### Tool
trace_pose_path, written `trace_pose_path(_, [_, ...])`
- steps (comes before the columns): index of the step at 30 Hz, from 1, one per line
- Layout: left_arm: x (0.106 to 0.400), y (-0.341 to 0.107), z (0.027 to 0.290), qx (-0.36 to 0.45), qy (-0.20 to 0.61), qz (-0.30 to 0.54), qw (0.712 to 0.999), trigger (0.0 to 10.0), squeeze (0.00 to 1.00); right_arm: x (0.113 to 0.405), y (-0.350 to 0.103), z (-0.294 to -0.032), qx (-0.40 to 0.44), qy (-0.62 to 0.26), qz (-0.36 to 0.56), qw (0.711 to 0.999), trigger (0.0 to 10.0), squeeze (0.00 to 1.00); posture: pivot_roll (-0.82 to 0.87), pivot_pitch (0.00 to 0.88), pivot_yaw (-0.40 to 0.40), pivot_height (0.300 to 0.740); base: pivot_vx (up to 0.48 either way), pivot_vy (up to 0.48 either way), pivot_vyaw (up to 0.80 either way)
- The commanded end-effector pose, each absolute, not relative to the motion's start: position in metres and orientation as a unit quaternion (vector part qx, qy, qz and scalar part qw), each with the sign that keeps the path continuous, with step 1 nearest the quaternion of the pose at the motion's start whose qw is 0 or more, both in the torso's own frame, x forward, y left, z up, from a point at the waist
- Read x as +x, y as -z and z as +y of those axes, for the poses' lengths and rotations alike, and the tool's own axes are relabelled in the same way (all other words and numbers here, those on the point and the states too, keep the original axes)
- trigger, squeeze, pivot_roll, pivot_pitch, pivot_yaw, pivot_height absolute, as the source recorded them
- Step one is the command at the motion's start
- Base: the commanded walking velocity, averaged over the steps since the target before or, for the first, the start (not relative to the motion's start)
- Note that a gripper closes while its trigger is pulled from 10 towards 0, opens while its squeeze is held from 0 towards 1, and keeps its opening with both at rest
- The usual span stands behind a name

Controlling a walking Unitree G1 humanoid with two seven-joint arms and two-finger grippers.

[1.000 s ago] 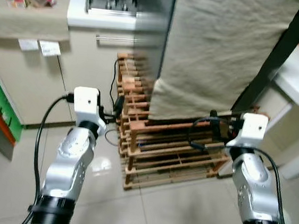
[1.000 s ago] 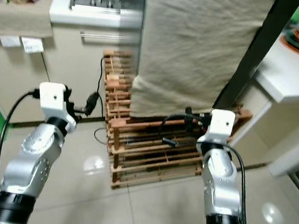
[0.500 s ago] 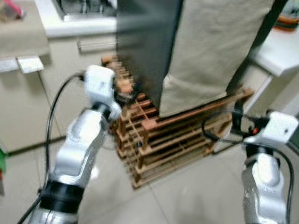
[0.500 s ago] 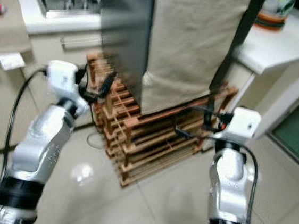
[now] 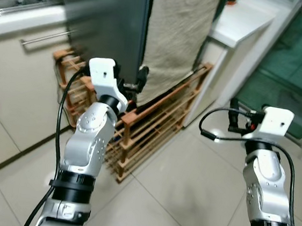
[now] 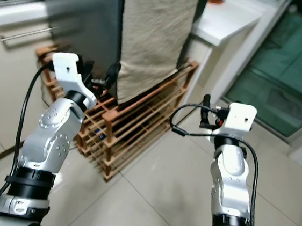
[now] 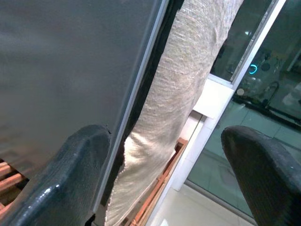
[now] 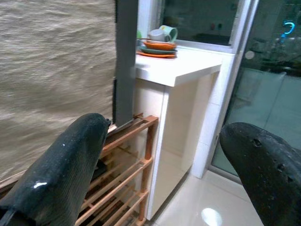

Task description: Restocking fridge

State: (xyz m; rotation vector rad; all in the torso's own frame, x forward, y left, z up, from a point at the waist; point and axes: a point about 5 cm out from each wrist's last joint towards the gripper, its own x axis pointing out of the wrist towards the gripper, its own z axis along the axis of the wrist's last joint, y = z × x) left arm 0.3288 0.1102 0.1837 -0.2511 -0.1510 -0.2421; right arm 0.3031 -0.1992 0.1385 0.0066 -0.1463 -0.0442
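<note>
Two pincers are up and both spread wide with nothing in them: my left gripper [image 5: 138, 79] sits just beside the tall grey fridge [image 5: 110, 17], its long axis roughly level, so that arm is nearer. My right gripper [image 5: 235, 112] hangs well apart from the fridge. Below the fridge stands a wooden rack [image 5: 159, 114]; I cannot tell what its shelves hold.

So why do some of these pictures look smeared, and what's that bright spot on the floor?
Left eye view: the grey fridge is smeared, arms sharper. Right wrist view: the beige cloth is streaked sideways; a lamp's glare sits on the floor tile. Left wrist view: the pincer fingers are close and soft.
</note>
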Motion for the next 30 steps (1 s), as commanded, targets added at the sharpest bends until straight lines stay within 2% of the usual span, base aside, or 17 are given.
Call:
trace_pose_path(1, [0.324,-0.187,0.114,-0.115,0.126,-0.088,0.982,10.0,0.00,0.308,-0.149,-0.181,-0.001,-0.014,-0.094,0.995,10.0,0.00,-0.07,0.000,-0.060,0.740,0.000,0.000,0.00])
trace_pose_path(5, [0.319,-0.186,0.116,-0.103,0.140,-0.092,0.980,10.0,0.00,0.308,-0.146,-0.177,0.003,-0.012,-0.087,0.996,10.0,0.00,-0.06,0.000,-0.049,0.740,0.000,0.360,0.00])
trace_pose_path(8, [0.318,-0.186,0.117,-0.047,0.155,-0.090,0.983,10.0,0.00,0.307,-0.141,-0.171,0.015,-0.014,-0.083,0.996,10.0,0.00,-0.05,0.000,-0.034,0.740,0.000,0.470,-0.80])
trace_pose_path(14, [0.317,-0.187,0.119,-0.003,0.181,-0.079,0.980,10.0,0.00,0.301,-0.134,-0.166,0.033,-0.007,-0.077,0.996,10.0,0.00,-0.04,0.000,-0.018,0.740,0.138,0.411,-0.80])
trace_pose_path(20, [0.318,-0.183,0.123,0.114,0.210,-0.052,0.970,10.0,0.00,0.297,-0.131,-0.172,0.050,0.033,-0.083,0.995,10.0,0.00,-0.04,0.000,0.017,0.740,0.154,0.145,-0.80])
trace_pose_path(22, [0.319,-0.182,0.128,0.116,0.206,-0.045,0.971,10.0,0.00,0.294,-0.126,-0.173,0.046,0.043,-0.076,0.995,10.0,0.00,-0.04,0.000,0.030,0.740,0.000,0.000,-0.80])
trace_pose_path(25, [0.320,-0.180,0.132,0.125,0.204,-0.037,0.970,10.0,0.00,0.290,-0.123,-0.175,0.039,0.057,-0.075,0.995,10.0,0.00,-0.06,0.000,0.047,0.740,0.000,0.000,0.00])
trace_pose_path(30, [0.326,-0.180,0.123,0.061,0.203,-0.036,0.977,10.0,0.00,0.291,-0.130,-0.177,0.027,0.066,-0.089,0.993,10.0,0.00,-0.09,0.000,0.060,0.740,0.000,0.000,0.00])
